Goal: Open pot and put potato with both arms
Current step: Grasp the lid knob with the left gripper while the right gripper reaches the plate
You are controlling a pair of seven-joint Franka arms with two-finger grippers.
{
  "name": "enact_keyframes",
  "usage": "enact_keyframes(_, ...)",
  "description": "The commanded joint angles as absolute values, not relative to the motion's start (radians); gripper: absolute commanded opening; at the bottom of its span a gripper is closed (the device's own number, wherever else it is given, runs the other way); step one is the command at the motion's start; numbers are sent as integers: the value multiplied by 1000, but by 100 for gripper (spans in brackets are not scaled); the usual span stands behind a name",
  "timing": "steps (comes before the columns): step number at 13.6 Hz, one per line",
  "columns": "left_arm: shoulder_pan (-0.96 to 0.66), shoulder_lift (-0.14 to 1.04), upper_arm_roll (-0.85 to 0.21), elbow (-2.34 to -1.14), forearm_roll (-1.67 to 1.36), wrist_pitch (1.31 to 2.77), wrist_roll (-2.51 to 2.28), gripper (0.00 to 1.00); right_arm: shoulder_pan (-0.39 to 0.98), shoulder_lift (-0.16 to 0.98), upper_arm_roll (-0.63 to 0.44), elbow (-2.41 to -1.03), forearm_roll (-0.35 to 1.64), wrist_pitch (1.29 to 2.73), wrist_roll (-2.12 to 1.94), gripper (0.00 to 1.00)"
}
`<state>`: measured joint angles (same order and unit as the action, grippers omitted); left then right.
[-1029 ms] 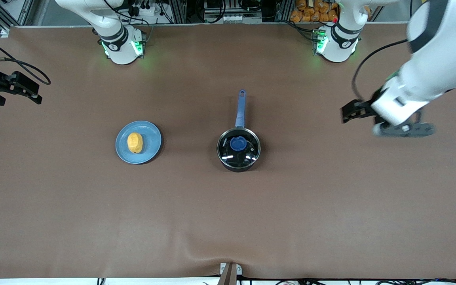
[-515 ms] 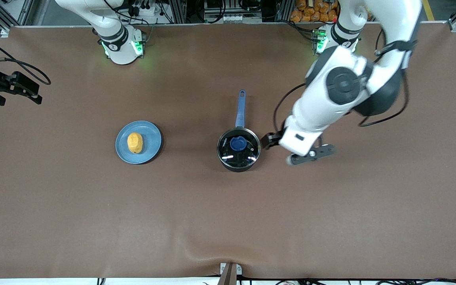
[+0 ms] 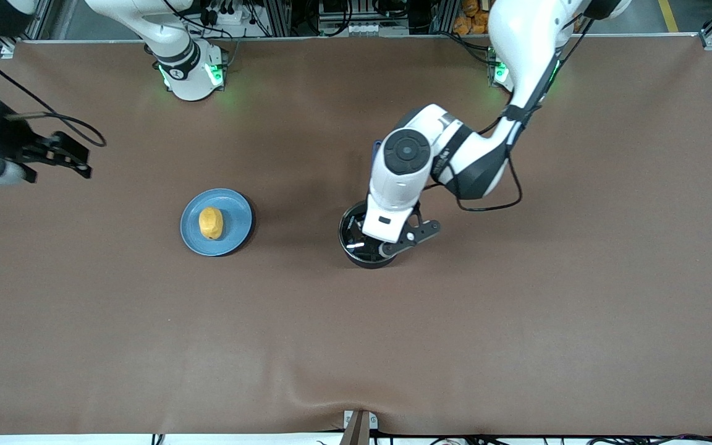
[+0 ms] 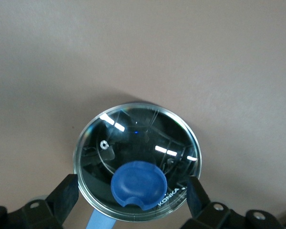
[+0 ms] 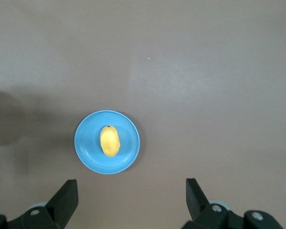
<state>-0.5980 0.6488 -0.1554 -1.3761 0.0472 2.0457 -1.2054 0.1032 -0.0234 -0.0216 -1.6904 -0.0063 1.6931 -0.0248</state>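
1. Left gripper [image 4: 131, 202] is hovering spread wide over the pot [image 3: 356, 250], its blue knob [image 4: 138, 185] sitting between the fingers.
2. Right gripper [image 5: 131, 202], also spread, is hanging above the counter [image 3: 517, 309] near the potato [image 5: 109, 140] lying on the plate [image 5: 128, 150].
3. Risk: descending off-centre, fingers could be striking the glass lid [image 4: 133, 143] and shoving the pot.

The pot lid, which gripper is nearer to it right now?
Left. The left gripper hangs directly over the pot lid, jaws open to either side of it. The right gripper is at the right arm's end of the table, well away from the pot.
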Motion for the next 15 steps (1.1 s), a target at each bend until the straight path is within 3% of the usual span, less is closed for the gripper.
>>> enact_keyframes(1,-650,713,-126,-1341,72,2103,-1236,100,121,-31,-25,-1750,-12,1767,6,100)
enact_keyframes(4,-683,726,-103,-1345,107,2117,-1233,100,130,-18,-15,-1788,12,1798,101,100)
enact_keyframes(11,-683,729,-104,-1350,126,2111,-1227,100,133,-18,28,-2020,18,2037,168,100)
enact_keyframes(12,-684,726,-104,-1350,126,2106,-1229,84,143,-17,32,-2042,18,2052,175,100)
enact_keyframes(15,-686,726,-106,-1350,124,2091,-1232,72,144,-18,61,-2107,18,2106,175,100)
